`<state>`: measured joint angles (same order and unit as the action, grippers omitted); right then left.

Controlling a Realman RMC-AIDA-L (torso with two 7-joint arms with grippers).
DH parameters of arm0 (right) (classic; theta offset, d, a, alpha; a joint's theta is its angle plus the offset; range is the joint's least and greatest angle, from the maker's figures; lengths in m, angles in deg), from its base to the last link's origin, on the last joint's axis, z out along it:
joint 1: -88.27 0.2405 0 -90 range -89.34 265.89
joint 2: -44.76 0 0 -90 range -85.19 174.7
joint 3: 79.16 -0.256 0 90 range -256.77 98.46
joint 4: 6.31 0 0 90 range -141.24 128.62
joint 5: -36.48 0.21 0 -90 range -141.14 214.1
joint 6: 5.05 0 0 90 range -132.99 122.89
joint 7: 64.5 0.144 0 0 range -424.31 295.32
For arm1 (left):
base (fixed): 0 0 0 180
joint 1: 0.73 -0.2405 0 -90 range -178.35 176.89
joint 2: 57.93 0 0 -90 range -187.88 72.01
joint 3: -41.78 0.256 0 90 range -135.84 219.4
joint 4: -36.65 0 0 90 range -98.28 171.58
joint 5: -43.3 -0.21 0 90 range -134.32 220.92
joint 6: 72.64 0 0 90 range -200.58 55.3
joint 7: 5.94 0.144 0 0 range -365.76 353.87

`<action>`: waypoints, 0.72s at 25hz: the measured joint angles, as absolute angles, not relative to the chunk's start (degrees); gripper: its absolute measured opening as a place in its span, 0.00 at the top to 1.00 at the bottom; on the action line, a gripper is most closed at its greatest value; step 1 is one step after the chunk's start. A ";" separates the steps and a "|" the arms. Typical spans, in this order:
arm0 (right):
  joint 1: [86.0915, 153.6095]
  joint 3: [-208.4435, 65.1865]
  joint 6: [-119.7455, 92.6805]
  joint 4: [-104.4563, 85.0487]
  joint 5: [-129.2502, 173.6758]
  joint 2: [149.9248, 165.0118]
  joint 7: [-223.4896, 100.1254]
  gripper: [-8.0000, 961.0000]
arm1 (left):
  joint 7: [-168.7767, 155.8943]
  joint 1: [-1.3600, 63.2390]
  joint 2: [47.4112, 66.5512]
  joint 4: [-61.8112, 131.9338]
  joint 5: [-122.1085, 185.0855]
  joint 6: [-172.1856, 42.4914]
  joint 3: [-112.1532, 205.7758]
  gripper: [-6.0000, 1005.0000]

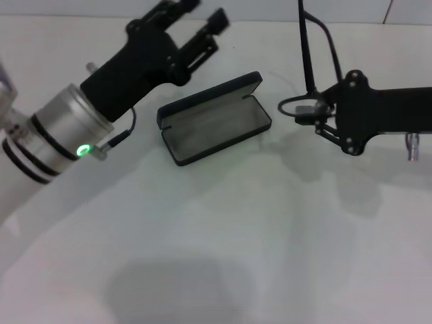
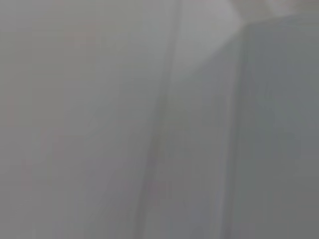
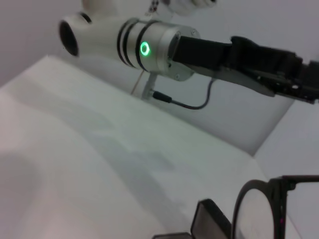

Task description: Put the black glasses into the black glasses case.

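Black glasses [image 1: 312,74] pinched in our right claw [image 1: 316,116], open case [image 1: 214,119] on white table [image 1: 223,236] between our claws, left claw [image 1: 202,27] spread wide.

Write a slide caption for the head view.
Right gripper holds thin black wire-frame glasses beside the open black hinged case; left gripper hovers behind it.

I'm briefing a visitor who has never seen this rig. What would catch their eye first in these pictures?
Likely the black glasses case, lying open mid-table with its grey lining showing. Just right of it, the right hand holds the black glasses off the white table, one temple arm pointing up. The left hand hangs open behind and left of the case, a green light on its wrist.
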<state>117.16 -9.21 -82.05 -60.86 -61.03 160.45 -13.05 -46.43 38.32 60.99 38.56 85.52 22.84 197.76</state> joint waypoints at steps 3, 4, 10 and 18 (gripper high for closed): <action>117.92 -9.13 -82.12 -58.09 -59.86 160.47 -15.55 0.95 | -49.25 41.51 59.94 39.63 80.21 26.10 197.76 0.40; 117.95 -8.99 -82.14 -57.77 -59.76 160.52 -16.24 0.95 | -50.37 42.59 59.53 39.66 78.56 26.71 197.78 0.40; 118.23 -6.64 -82.18 -57.55 -58.18 160.72 -20.15 0.95 | -55.84 48.69 58.11 39.99 69.99 27.50 197.82 0.40; 118.53 -4.89 -82.16 -58.06 -55.82 160.84 -24.20 0.95 | -67.34 52.62 58.69 46.01 67.83 26.22 198.73 0.40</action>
